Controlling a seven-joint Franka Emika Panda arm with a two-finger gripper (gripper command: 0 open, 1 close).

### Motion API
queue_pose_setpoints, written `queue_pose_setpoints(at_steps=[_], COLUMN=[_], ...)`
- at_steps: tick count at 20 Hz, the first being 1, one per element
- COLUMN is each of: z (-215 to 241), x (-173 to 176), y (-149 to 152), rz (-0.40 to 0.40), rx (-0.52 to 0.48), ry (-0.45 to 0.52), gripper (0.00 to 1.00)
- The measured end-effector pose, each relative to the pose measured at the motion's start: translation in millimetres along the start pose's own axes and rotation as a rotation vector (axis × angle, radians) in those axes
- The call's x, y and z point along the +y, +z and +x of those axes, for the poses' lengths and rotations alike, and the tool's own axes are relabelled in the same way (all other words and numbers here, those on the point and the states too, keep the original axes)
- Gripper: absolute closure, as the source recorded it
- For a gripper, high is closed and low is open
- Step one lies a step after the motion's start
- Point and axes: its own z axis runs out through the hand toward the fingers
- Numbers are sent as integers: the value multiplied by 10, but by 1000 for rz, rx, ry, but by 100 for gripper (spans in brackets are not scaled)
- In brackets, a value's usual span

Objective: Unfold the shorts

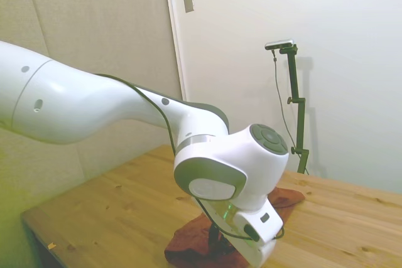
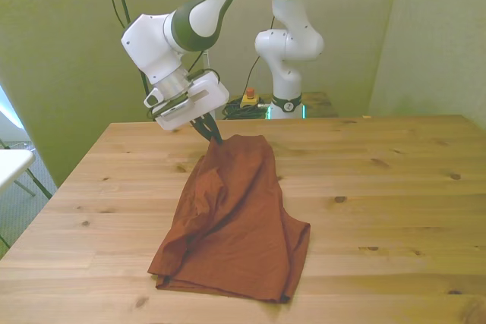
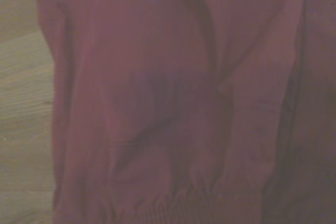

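Observation:
The rust-orange shorts (image 2: pixel 235 221) lie folded on the wooden table (image 2: pixel 395 187), stretching from the near edge toward the far side. Their far corner is drawn up into a peak. My gripper (image 2: pixel 213 134) is shut on that peak, its dark fingers pinched together on the cloth a little above the table. In the side view the fingers show below the arm's wrist, and only parts of the shorts (image 1: pixel 188 243) show beneath it. The wrist view is filled with blurred, creased cloth of the shorts (image 3: pixel 173 103) with a gathered hem edge.
Bare wood (image 2: pixel 106 210) flanks the shorts on the front view's left and right. My arm's white base (image 2: pixel 287 51) stands behind the table's far edge, with a small red button box (image 2: pixel 248 99) beside it.

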Motion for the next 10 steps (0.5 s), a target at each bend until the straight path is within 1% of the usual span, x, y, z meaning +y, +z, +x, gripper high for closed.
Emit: queue_pose_setpoints(at_steps=[2,4,10], z=[-163,-379,-1237], x=[-199,-490,-1525], y=[-28,9,379], rz=[-6,-23,-106], rx=[4,2,18], ry=[-33,-71,-204], gripper=[100,100,100])
